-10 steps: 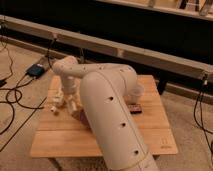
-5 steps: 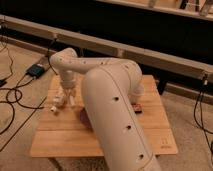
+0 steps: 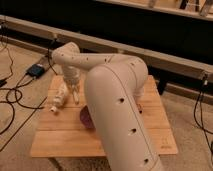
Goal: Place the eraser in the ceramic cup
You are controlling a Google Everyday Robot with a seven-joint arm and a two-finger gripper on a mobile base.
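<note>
My gripper [image 3: 73, 94] hangs down from the white arm over the left part of the wooden table [image 3: 60, 137]. It is just right of a long white tube [image 3: 59, 97] that lies on the table. The eraser and the ceramic cup partly show at the arm's right side; my big white arm covers the middle of the table. I cannot see anything held in the gripper.
A dark purple bowl [image 3: 85, 118] peeks out from behind my arm near the table's middle. A small dark thing [image 3: 139, 107] shows at the arm's right side. Cables and a dark box [image 3: 37, 70] lie on the floor at the left. A low dark wall runs behind.
The arm's wrist has risen and swung a little to the right, and the gripper has shifted slightly right beside the white tube. The tube has not moved.
</note>
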